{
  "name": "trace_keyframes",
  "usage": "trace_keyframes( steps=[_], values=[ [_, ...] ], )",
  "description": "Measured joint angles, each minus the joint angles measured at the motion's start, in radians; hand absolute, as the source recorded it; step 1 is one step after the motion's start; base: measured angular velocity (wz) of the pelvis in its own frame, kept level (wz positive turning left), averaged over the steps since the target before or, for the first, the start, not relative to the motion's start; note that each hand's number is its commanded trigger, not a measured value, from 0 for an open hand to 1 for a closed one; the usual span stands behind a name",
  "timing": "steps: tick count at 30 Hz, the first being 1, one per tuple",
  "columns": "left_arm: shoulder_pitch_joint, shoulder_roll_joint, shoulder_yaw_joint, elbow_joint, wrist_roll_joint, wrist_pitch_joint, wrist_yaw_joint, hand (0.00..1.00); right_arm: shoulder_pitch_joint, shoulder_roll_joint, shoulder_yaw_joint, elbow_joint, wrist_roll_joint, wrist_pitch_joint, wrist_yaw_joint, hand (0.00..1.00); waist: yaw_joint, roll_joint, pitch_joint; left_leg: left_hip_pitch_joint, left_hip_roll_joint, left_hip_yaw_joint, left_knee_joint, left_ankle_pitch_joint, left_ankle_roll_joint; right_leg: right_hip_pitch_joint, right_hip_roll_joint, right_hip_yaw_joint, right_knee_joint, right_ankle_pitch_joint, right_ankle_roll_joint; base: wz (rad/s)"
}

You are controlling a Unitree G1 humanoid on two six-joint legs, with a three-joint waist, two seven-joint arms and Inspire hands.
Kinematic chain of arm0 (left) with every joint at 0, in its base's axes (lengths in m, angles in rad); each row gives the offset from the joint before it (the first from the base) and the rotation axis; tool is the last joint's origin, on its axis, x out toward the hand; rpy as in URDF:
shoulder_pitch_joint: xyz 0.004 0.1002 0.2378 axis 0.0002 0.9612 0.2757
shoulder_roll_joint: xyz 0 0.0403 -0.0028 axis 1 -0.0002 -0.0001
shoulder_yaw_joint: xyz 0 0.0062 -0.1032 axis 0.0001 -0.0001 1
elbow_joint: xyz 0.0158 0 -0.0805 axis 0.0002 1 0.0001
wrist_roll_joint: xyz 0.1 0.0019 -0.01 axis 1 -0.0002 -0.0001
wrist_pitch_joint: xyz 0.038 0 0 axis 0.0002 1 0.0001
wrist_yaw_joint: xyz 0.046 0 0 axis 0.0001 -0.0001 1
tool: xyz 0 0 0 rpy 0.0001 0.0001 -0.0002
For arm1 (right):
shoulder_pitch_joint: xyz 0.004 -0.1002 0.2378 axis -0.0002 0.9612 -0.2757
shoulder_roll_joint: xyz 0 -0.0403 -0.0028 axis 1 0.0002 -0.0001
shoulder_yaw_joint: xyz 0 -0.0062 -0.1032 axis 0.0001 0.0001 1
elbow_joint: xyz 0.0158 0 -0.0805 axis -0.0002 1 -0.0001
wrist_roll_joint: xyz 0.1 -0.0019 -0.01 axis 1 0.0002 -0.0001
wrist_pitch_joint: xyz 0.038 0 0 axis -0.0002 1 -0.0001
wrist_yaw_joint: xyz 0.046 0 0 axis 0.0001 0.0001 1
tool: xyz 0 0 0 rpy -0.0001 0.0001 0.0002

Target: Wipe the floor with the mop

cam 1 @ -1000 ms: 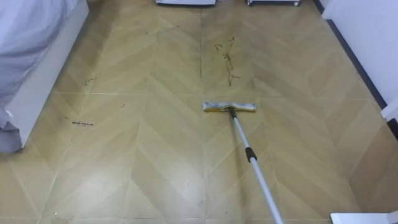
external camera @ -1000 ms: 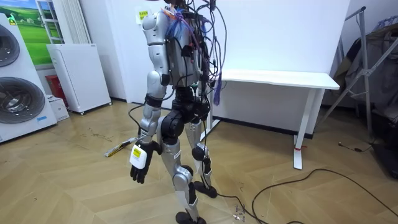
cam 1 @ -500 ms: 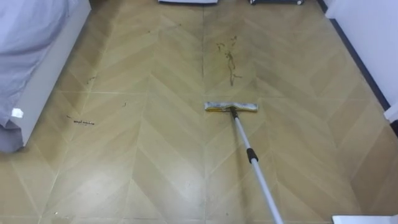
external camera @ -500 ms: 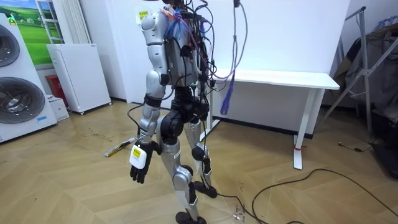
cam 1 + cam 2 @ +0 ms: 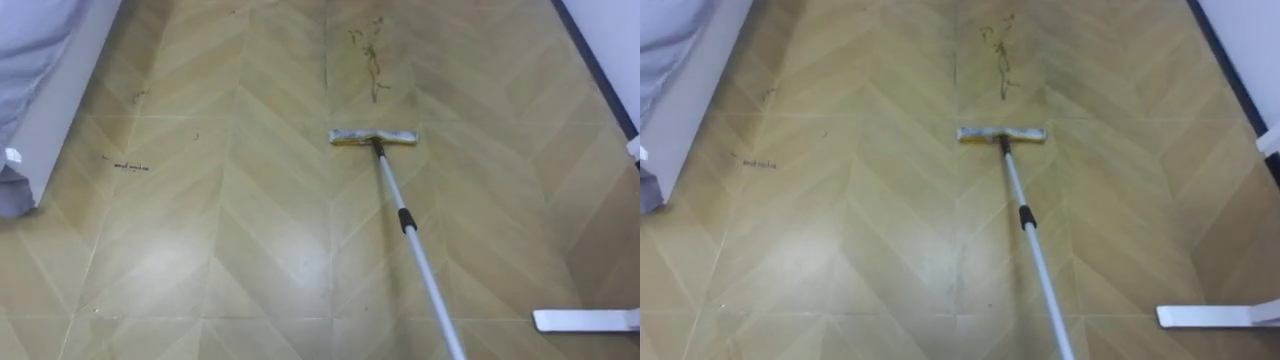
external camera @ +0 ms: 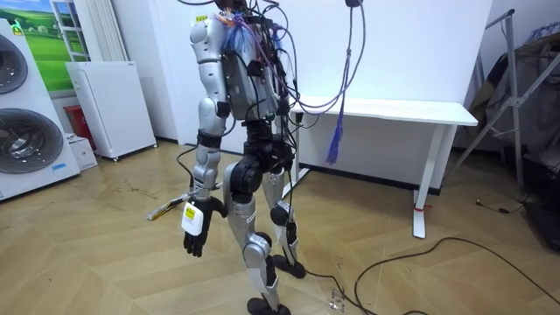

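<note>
Herringbone wood floor [image 5: 250,250] lay under your robot, and the mop [image 5: 400,215] was down on it. Its flat head [image 5: 373,137] sat square on the boards just short of a brown scribbled stain [image 5: 368,55], and the pole slanted back toward the robot's right and out past the lower edge. That placing read as a push stroke lined up on the stain, with the head flat so the pad wipes and the pole low for reach. What held the pole's upper end could not be told.

Your left hand [image 6: 194,231] hung beside the thigh with slack fingers, holding nothing. It was probably just kept clear of the pole.

A smaller dark smudge [image 5: 125,166] lay well to the left, near a low white unit [image 5: 45,110] draped in pale cloth. On the robot's right stood a white desk [image 6: 394,109], and ahead were washing machines [image 6: 26,96] and a small white fridge [image 6: 109,105].

As for writing, there were stickers on the washers and a yellow label on the hand's back — none of it readable.
</note>
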Motion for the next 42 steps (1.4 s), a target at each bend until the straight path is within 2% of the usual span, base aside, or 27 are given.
trace_keyframes(
  steps=[2, 7, 10, 16, 20, 25, 27, 30, 31, 32, 33, 34, 35, 36, 37, 38, 39, 40, 41, 42],
  values=[
    [-0.015, -0.005, 0.001, 0.013, 0.0, -0.018, 0.002, 0.0, -0.004, 0.0, 0.002, 0.017, 0.023, -0.02, -0.011, 1.0, -0.001, 0.001, 0.0007, -0.036, 0.0, 0.0, 0.014, 0.0, 0.0, -0.029, -0.001, -0.008, 0.005, 0.001, -0.001, 0.11],
    [-0.048, -0.005, 0.0, 0.03, -0.019, -0.04, 0.004, 0.0, -0.022, -0.005, 0.019, 0.016, 0.071, -0.04, -0.029, 1.0, 0.0, 0.004, 0.0027, -0.141, 0.001, -0.002, 0.062, 0.0, 0.0, -0.128, -0.008, -0.019, 0.053, 0.0, -0.002, 0.08],
    [-0.056, -0.007, -0.015, 0.027, -0.063, -0.057, 0.013, 0.0, -0.042, -0.011, 0.037, 0.018, 0.107, -0.051, -0.051, 1.0, 0.005, 0.015, 0.0107, -0.212, -0.001, -0.007, 0.101, 0.0, 0.0, -0.2, -0.017, -0.021, 0.1, -0.004, -0.006, 0.04],
    [-0.055, -0.012, -0.019, 0.013, -0.131, -0.073, 0.026, 0.0, -0.061, -0.017, 0.037, 0.011, 0.144, -0.068, -0.083, 1.0, 0.019, 0.017, 0.0152, -0.334, -0.02, 0.001, 0.161, 0.003, 0.004, -0.36, -0.053, -0.016, 0.241, -0.055, -0.018, 0.05],
    [-0.055, -0.021, -0.02, -0.011, -0.188, -0.072, 0.04, 0.0, -0.062, -0.017, 0.049, 0.009, 0.188, -0.07, -0.112, 1.0, 0.024, 0.017, 0.016, -0.416, -0.03, 0.0, 0.217, 0.003, 0.004, -0.451, -0.075, -0.015, 0.322, -0.085, -0.025, 0.14],
    [-0.05, -0.021, -0.047, -0.007, -0.223, -0.066, 0.054, 0.0, -0.059, -0.016, 0.105, 0.016, 0.264, -0.066, -0.152, 1.0, 0.028, 0.025, 0.0189, -0.458, -0.035, -0.005, 0.258, 0.003, 0.004, -0.487, -0.084, -0.024, 0.368, -0.105, -0.028, 0.13],
    [-0.05, -0.019, -0.049, -0.005, -0.237, -0.053, 0.067, 0.0, -0.059, -0.016, 0.115, 0.019, 0.288, -0.063, -0.156, 1.0, 0.036, 0.028, 0.0203, -0.481, -0.037, -0.011, 0.294, -0.001, 0.002, -0.499, -0.09, -0.028, 0.402, -0.119, -0.031, 0.2],
    [-0.053, -0.006, -0.072, 0.002, -0.234, -0.023, 0.079, 0.0, -0.082, -0.012, 0.115, 0.044, 0.313, -0.03, -0.161, 1.0, 0.059, 0.026, 0.0209, -0.551, -0.035, -0.039, 0.443, -0.042, -0.019, -0.547, -0.09, -0.023, 0.514, -0.176, -0.046, 0.13],
    [-0.055, 0.008, -0.094, 0.012, -0.231, -0.006, 0.08, 0.0, -0.12, -0.011, 0.113, 0.074, 0.32, -0.019, -0.151, 1.0, 0.071, 0.024, 0.0213, -0.597, -0.032, -0.059, 0.542, -0.047, -0.027, -0.569, -0.087, -0.023, 0.571, -0.205, -0.058, -0.06],
    [-0.054, 0.02, -0.111, 0.024, -0.232, 0.004, 0.08, 0.0, -0.156, -0.02, 0.113, 0.104, 0.326, -0.002, -0.135, 1.0, 0.1, 0.022, 0.0205, -0.652, -0.026, -0.086, 0.667, -0.045, -0.03, -0.587, -0.078, -0.016, 0.628, -0.232, -0.076, -0.22],
    [-0.053, 0.027, -0.123, 0.03, -0.234, 0.012, 0.08, 0.0, -0.175, -0.028, 0.113, 0.117, 0.325, 0.008, -0.126, 1.0, 0.117, 0.019, 0.0201, -0.68, -0.018, -0.091, 0.738, -0.036, -0.033, -0.597, -0.073, -0.01, 0.66, -0.25, -0.089, -0.46],
    [-0.054, 0.039, -0.143, 0.041, -0.237, 0.031, 0.084, 0.0, -0.223, -0.047, 0.109, 0.141, 0.322, 0.024, -0.1, 1.0, 0.141, 0.008, 0.0221, -0.748, -0.016, -0.109, 0.883, 0.021, -0.04, -0.618, -0.07, -0.001, 0.733, -0.284, -0.105, -0.46],
    [-0.051, 0.051, -0.164, 0.056, -0.238, 0.042, 0.086, 0.0, -0.285, -0.072, 0.101, 0.162, 0.315, 0.042, -0.071, 1.0, 0.156, -0.008, 0.0302, -0.827, -0.017, -0.12, 1.026, 0.137, -0.045, -0.632, -0.065, 0.009, 0.796, -0.312, -0.12, -0.4],
    [-0.053, 0.055, -0.177, 0.068, -0.241, 0.041, 0.086, 0.0, -0.316, -0.086, 0.1, 0.171, 0.317, 0.048, -0.056, 1.0, 0.163, -0.016, 0.0339, -0.867, -0.02, -0.125, 1.094, 0.215, -0.05, -0.635, -0.065, 0.013, 0.824, -0.325, -0.129, -0.33],
    [-0.056, 0.062, -0.208, 0.076, -0.258, 0.04, 0.084, 0.0, -0.375, -0.121, 0.109, 0.174, 0.315, 0.071, -0.023, 1.0, 0.181, -0.028, 0.0379, -0.949, -0.027, -0.117, 1.266, 0.294, -0.075, -0.638, -0.064, 0.018, 0.876, -0.351, -0.145, -0.24],
    [-0.057, 0.064, -0.22, 0.078, -0.259, 0.039, 0.081, 0.0, -0.402, -0.138, 0.117, 0.174, 0.315, 0.078, -0.008, 1.0, 0.187, -0.035, 0.0415, -0.993, -0.035, -0.107, 1.367, 0.286, -0.071, -0.64, -0.064, 0.027, 0.901, -0.365, -0.148, -0.29],
    [-0.055, 0.069, -0.237, 0.082, -0.258, 0.037, 0.074, 0.0, -0.454, -0.164, 0.123, 0.174, 0.316, 0.087, 0.022, 1.0, 0.208, -0.05, 0.0482, -1.076, -0.043, -0.073, 1.54, 0.254, -0.048, -0.642, -0.063, 0.042, 0.935, -0.382, -0.154, -0.21],
    [-0.054, 0.073, -0.239, 0.082, -0.259, 0.036, 0.058, 0.0, -0.493, -0.17, 0.135, 0.175, 0.33, 0.087, 0.04, 1.0, 0.219, -0.073, 0.0549, -1.132, -0.042, -0.035, 1.607, 0.208, -0.03, -0.633, -0.066, 0.051, 0.941, -0.389, -0.154, -0.12],
    [-0.054, 0.075, -0.238, 0.08, -0.255, 0.038, 0.05, 0.0, -0.504, -0.17, 0.139, 0.179, 0.341, 0.091, 0.048, 1.0, 0.219, -0.087, 0.0554, -1.148, -0.041, -0.015, 1.603, 0.183, -0.024, -0.626, -0.071, 0.052, 0.938, -0.392, -0.151, 0.13],
    [-0.052, 0.078, -0.234, 0.065, -0.232, 0.044, 0.025, 0.0, -0.512, -0.171, 0.155, 0.18, 0.361, 0.11, 0.064, 1.0, 0.218, -0.102, 0.0548, -1.15, -0.034, 0.011, 1.528, 0.146, -0.021, -0.606, -0.074, 0.053, 0.924, -0.401, -0.138, 0.36]
  ],
)
